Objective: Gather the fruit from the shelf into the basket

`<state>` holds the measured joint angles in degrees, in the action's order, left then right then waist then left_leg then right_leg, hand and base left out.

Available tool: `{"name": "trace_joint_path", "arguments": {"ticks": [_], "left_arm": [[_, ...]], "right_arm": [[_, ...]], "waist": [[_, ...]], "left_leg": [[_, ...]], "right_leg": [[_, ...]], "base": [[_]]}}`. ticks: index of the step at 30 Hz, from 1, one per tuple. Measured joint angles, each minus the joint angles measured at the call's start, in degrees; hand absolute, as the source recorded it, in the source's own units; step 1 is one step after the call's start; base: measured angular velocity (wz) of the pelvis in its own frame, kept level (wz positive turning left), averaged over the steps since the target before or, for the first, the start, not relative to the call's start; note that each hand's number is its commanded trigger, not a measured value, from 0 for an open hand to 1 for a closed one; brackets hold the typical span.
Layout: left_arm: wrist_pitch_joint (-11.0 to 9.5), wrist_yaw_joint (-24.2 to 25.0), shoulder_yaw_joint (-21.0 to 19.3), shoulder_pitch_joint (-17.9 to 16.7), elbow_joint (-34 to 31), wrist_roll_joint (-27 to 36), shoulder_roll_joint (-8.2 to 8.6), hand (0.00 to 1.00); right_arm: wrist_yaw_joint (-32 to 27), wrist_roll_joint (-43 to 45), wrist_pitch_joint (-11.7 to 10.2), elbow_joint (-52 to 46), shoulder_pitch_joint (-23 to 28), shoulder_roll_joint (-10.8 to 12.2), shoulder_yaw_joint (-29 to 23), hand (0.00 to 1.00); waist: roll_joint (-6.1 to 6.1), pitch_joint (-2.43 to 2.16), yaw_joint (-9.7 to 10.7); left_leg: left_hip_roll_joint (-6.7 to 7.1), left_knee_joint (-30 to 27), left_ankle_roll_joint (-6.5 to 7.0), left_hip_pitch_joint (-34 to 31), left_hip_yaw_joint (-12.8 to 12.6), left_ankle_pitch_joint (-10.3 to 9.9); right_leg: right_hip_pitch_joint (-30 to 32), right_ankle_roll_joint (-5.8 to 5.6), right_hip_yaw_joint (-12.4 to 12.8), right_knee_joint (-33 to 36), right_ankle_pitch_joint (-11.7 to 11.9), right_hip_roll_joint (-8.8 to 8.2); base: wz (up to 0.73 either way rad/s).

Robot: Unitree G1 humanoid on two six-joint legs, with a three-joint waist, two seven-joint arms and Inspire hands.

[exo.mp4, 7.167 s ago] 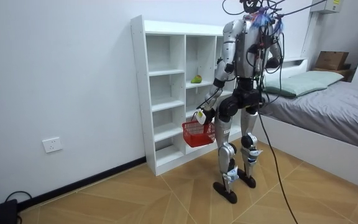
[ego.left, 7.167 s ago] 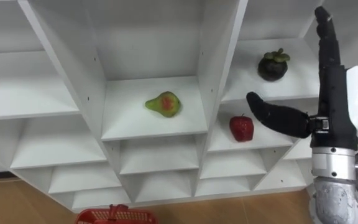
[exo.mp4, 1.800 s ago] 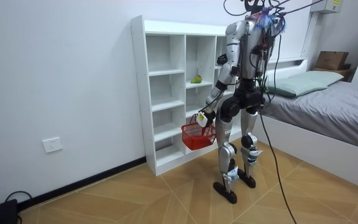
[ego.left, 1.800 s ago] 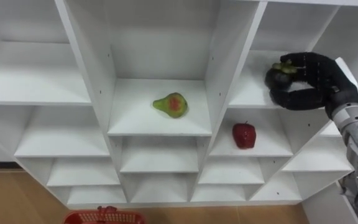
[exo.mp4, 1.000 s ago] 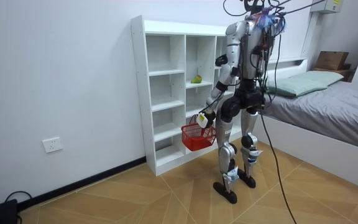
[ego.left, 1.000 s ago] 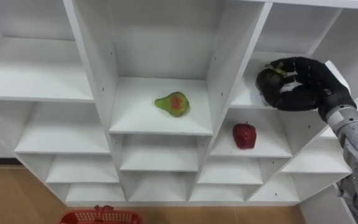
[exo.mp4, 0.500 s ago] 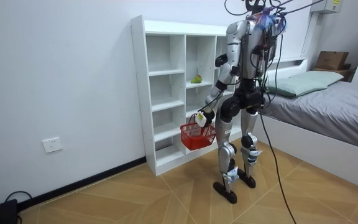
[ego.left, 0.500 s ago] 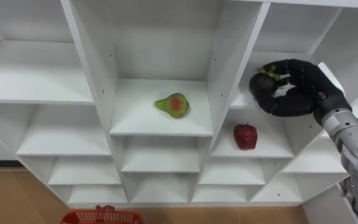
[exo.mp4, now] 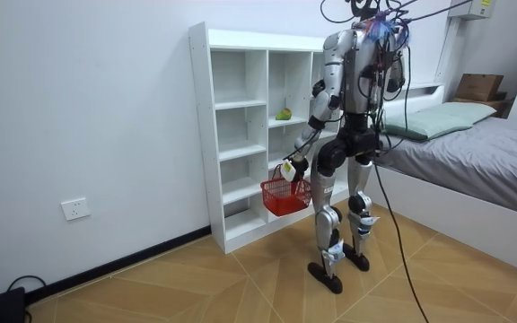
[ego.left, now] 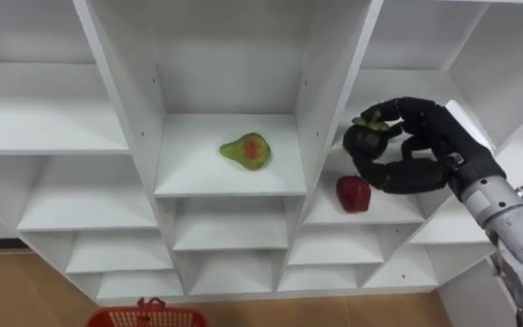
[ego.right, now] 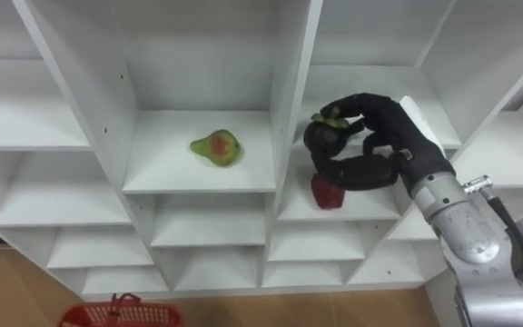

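Right hand [ego.left: 428, 150], fingers wrapped around the mangosteen [ego.left: 367, 138], before the closet [ego.left: 62, 127]'s right shelves; next, lower it into the red basket [ego.left: 143, 317].

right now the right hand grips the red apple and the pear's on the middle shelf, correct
Not the red apple: the left eye view shows the right hand gripping the dark mangosteen; the apple sits on its shelf. The pear part holds.

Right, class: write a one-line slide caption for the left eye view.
Right hand grips a mangosteen at the white shelves; a pear and a red apple lie inside.
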<state>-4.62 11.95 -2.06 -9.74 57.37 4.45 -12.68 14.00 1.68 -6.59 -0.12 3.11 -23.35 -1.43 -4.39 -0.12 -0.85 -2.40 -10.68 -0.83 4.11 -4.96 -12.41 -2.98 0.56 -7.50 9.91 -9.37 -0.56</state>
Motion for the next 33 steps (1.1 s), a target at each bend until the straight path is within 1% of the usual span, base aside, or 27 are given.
{"name": "trace_joint_path", "arguments": {"ticks": [3,4,8,9,10,12,15,17,18,19,21,24,26,28,29,31,32,33], "left_arm": [[0.0,-0.1,0.0,0.7,0.0,0.1,-0.01,1.00],[0.0,-0.2,0.1,1.0,0.0,0.4,-0.01,1.00],[-0.2,-0.3,0.1,1.9,0.0,0.4,0.00,1.00],[-0.4,-0.4,0.1,2.0,0.0,0.4,0.02,1.00],[-0.4,-0.5,0.1,2.1,-0.1,0.4,0.05,1.00],[-0.4,-0.5,0.1,2.1,-0.7,0.4,0.16,1.00],[-0.4,-0.3,0.5,2.4,-3.6,0.4,0.22,1.00],[-0.5,-0.4,1.9,3.1,-4.8,0.5,0.14,1.00],[-0.5,-0.3,3.3,3.6,-5.2,0.5,0.11,1.00],[-0.5,-0.1,4.4,3.9,-5.5,0.5,0.11,1.00],[-0.4,0.0,5.3,4.0,-6.5,0.5,0.12,1.00],[-0.4,0.1,6.7,4.7,-7.6,0.8,0.12,1.00],[-0.4,0.2,7.7,5.5,-8.4,1.7,0.17,1.00],[-0.7,0.1,8.8,6.1,-9.1,2.7,0.16,1.00],[-0.8,0.0,9.3,6.2,-9.3,2.8,0.12,1.00],[-0.9,0.2,10.8,7.1,-9.8,2.9,0.04,1.00],[-0.9,0.2,11.3,7.5,-9.8,2.9,0.02,1.00],[-1.4,0.2,12.2,8.1,-9.8,2.9,-0.03,1.00]], "right_arm": [[0.6,-0.1,0.0,-1.9,2.0,0.0,0.0,1.00],[0.6,-0.1,0.0,-2.5,2.3,0.0,0.0,1.00],[0.8,-0.1,0.0,-3.0,2.6,0.0,0.0,1.00],[1.6,-0.1,0.0,-3.3,2.6,0.3,-0.1,1.00],[2.2,0.5,0.0,-3.6,2.6,1.1,-0.4,1.00],[3.1,1.6,0.3,-4.5,2.6,2.1,-0.5,1.00],[4.1,3.8,0.4,-6.4,2.6,3.4,-0.2,1.00],[4.7,3.8,0.5,-7.3,2.7,3.6,0.5,1.00],[5.2,3.7,0.5,-8.0,2.6,3.6,1.2,1.00],[5.8,3.8,0.5,-8.2,2.6,3.6,2.2,1.00],[6.8,4.6,0.5,-8.2,2.6,3.7,3.9,1.00],[8.0,7.4,1.0,-8.0,2.6,4.1,6.5,1.00],[8.8,8.2,1.1,-7.4,2.6,4.9,7.7,1.00],[8.8,9.7,1.1,-6.0,2.6,5.7,9.8,1.00],[8.8,9.9,1.1,-5.5,2.6,5.8,10.3,1.00],[8.7,9.9,1.0,-2.8,2.3,5.8,12.1,1.00],[8.7,9.9,1.0,-2.1,2.3,5.8,12.6,1.00],[8.7,9.9,0.9,-0.9,2.1,5.9,13.7,1.00]], "waist": [[-0.13,0.07,0.7],[-0.15,0.09,1.0],[-0.01,0.11,1.3],[0.07,0.17,1.5],[0.09,0.16,1.9],[0.16,0.13,2.1],[0.57,0.25,2.2],[0.96,0.07,2.1],[1.39,0.20,2.0],[1.65,0.16,2.0],[1.76,0.14,2.1],[1.59,0.15,1.9],[1.44,0.15,1.7],[1.15,0.34,1.2],[1.07,0.38,1.1],[0.81,0.51,0.3],[0.79,0.50,0.2],[0.83,0.51,0.1]], "left_leg": [[0.00,0.1,0.00,-0.4,-0.1,0.0],[-0.03,0.1,0.00,-0.4,-0.4,0.0],[-0.17,0.1,0.00,-0.4,-1.4,0.0],[-0.18,0.1,0.01,-0.4,-1.4,0.0],[-0.20,0.1,0.01,-0.6,-1.6,0.0],[-0.29,0.1,0.02,-0.9,-2.4,0.0],[-0.34,-0.3,0.03,-2.1,-2.5,0.0],[-0.35,-0.6,0.04,-2.3,-2.5,0.0],[-0.36,-0.7,0.04,-2.6,-2.5,0.0],[-0.41,-0.7,0.04,-2.6,-2.5,0.0],[-0.54,-0.7,0.04,-2.7,-2.5,0.0],[-0.74,-1.2,0.01,-3.6,-2.5,0.0],[-0.76,-1.4,-0.02,-4.4,-2.5,0.0],[-0.76,-1.6,-0.03,-4.9,-2.5,0.0],[-0.76,-1.6,-0.03,-4.9,-2.5,0.0],[-0.76,-1.9,-0.03,-5.3,-2.5,0.0],[-0.76,-2.1,-0.02,-5.5,-2.4,0.0],[-0.75,-2.2,-0.02,-5.9,-2.2,0.0]], "right_leg": [[0.1,-0.02,0.1,-0.1,0.0,-0.02],[0.3,-0.02,0.4,-0.1,0.0,0.00],[1.0,-0.02,1.4,0.2,0.2,0.18],[1.3,-0.05,1.5,0.2,0.3,0.20],[1.8,-0.05,2.0,0.3,0.4,0.30],[2.5,-0.05,2.7,0.8,0.4,0.38],[3.3,-0.05,2.7,0.8,0.8,0.41],[3.6,-0.05,2.7,0.9,0.9,0.40],[3.7,-0.04,2.7,1.0,0.9,0.38],[3.7,-0.02,2.7,1.0,0.9,0.41],[3.8,0.06,2.6,1.0,1.0,0.51],[4.4,0.24,2.6,0.9,1.1,0.67],[5.5,0.33,2.6,1.2,1.1,0.66],[6.2,0.33,2.6,1.7,1.1,0.62],[6.2,0.33,2.6,1.7,1.1,0.61],[6.3,0.33,2.4,1.5,1.2,0.57],[6.4,0.34,2.3,1.6,1.2,0.52],[6.7,0.34,2.2,1.6,1.2,0.48]], "base": [[-0.02],[-0.08],[-0.14],[-0.14],[-0.12],[-0.18],[-0.05],[0.00],[0.00],[0.00],[0.00],[0.00],[0.00],[0.00],[0.00],[0.02],[0.06],[0.08]]}}
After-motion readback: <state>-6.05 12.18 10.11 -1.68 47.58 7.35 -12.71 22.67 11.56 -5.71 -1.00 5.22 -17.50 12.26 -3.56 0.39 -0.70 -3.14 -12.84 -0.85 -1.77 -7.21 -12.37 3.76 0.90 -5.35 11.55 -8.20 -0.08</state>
